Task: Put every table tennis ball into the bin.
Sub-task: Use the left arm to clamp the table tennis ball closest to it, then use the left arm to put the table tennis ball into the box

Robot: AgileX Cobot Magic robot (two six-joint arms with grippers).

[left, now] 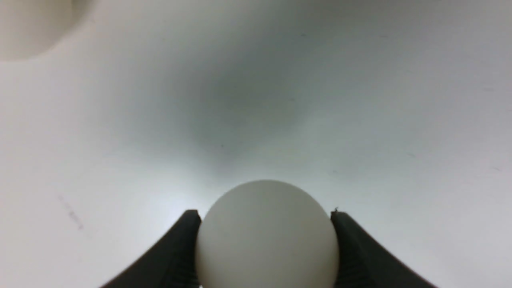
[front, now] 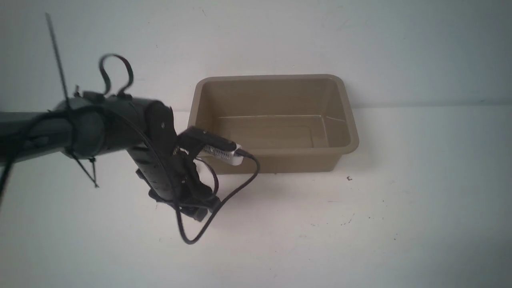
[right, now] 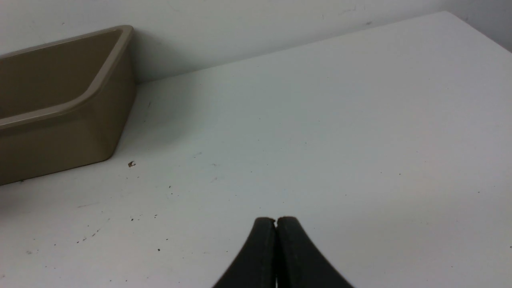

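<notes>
A white table tennis ball [left: 267,236] sits between the two black fingers of my left gripper [left: 266,214]; both fingers press against its sides just above the white table. In the front view the left gripper [front: 194,210] is low over the table, in front of the bin's near left corner, and the arm hides the ball. The tan-brown bin [front: 272,77] stands at the back by the wall, and its inside shows nothing in it. My right gripper [right: 276,220] is shut and empty above bare table, with the bin [right: 100,82] off to one side.
A pale rounded blur [left: 28,28] lies at one corner of the left wrist view; I cannot tell what it is. A loose black cable [front: 224,200] hangs from the left wrist. Small dark specks [front: 349,178] dot the table near the bin.
</notes>
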